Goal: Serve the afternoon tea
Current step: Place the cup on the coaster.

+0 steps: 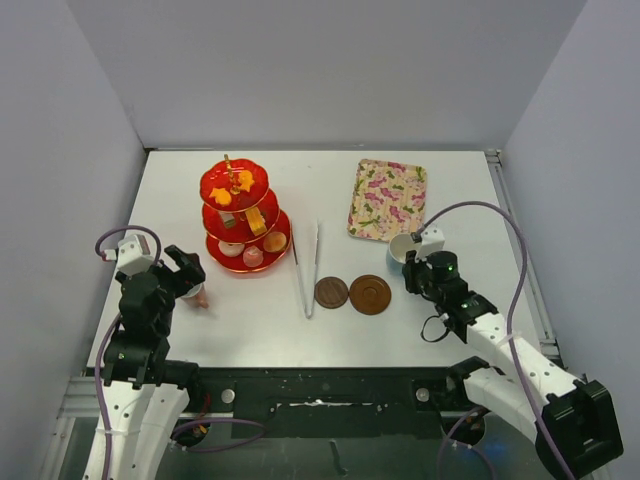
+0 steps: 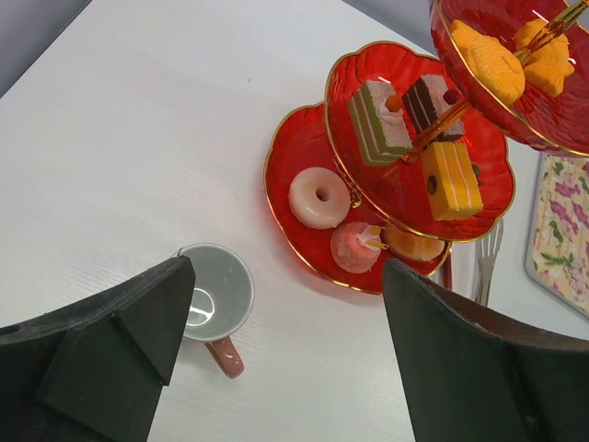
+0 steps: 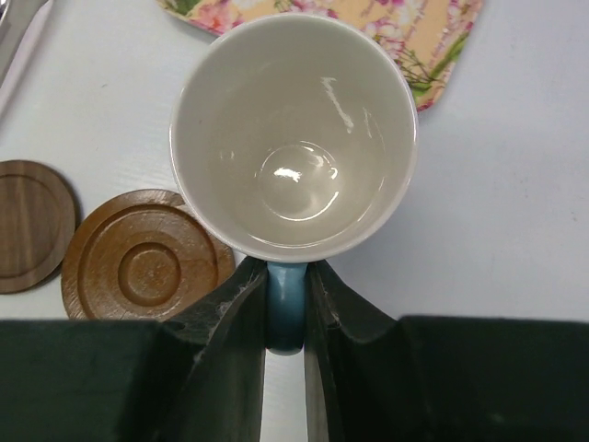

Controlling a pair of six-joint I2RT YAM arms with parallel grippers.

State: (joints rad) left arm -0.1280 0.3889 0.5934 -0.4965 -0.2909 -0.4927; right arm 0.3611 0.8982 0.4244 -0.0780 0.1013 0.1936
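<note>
Our right gripper (image 3: 285,281) clamped on handle of light-blue ceramic cup (image 3: 294,138); ringed round brown wooden saucer (image 3: 147,267) lies just left of cup, slightly toward us.

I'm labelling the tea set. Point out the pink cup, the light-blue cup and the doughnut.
pink cup (image 2: 221,290): left wrist view, inside of its bowl.
light-blue cup (image 3: 294,138): right wrist view, inside of its bowl.
doughnut (image 2: 304,208): left wrist view, its iced ring.
</note>
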